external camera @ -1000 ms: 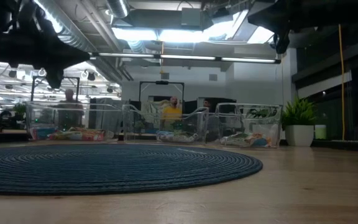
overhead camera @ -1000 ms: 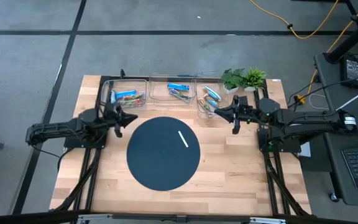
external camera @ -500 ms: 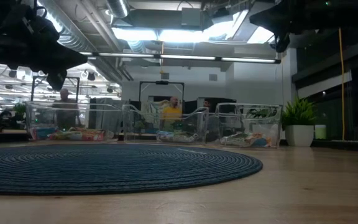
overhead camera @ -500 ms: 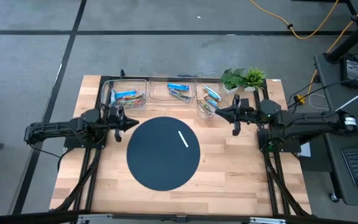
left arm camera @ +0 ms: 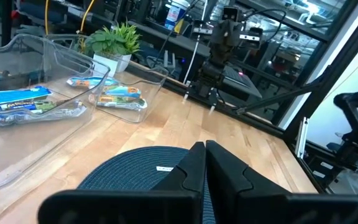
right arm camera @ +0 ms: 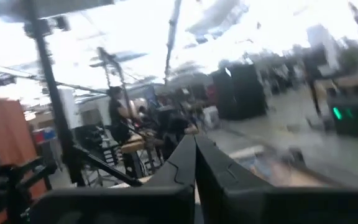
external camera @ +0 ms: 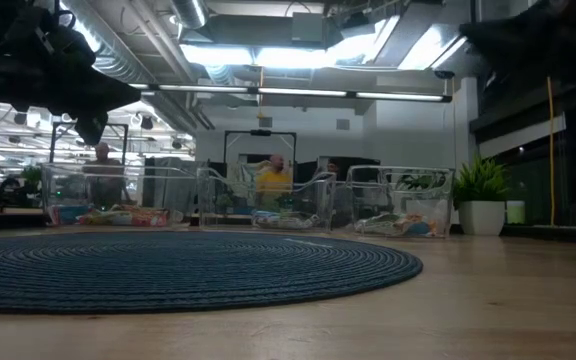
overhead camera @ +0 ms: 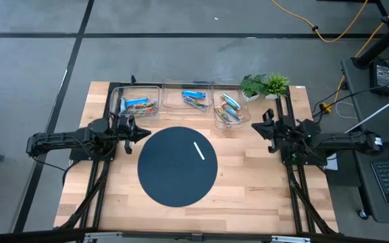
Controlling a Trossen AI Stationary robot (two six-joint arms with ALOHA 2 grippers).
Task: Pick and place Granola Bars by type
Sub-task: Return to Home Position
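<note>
The granola bars lie in three clear bins along the table's far edge: the left bin (overhead camera: 138, 105), the middle bin (overhead camera: 194, 96) and the right bin (overhead camera: 228, 108). The left wrist view shows blue bars (left arm camera: 14, 99) and multicoloured bars (left arm camera: 120, 96) in them. My left gripper (overhead camera: 138, 132) hovers shut near the left bin, over the mat's left rim. My right gripper (overhead camera: 256, 128) is shut and raised at the table's right side, near the right bin. Its wrist view shows its shut fingers (right arm camera: 179, 163) against the room.
A dark round woven mat (overhead camera: 177, 166) covers the table's middle, and a thin white strip (overhead camera: 199, 150) lies on it. Two small potted plants (overhead camera: 265, 86) stand at the far right corner. Bare wood shows along the near edge. People stand in the room beyond (external camera: 273, 180).
My right gripper has drawn back from beside the right bin toward the table's right edge and has tipped upward, so its camera now looks into the room. The bars and bins have stayed put.
</note>
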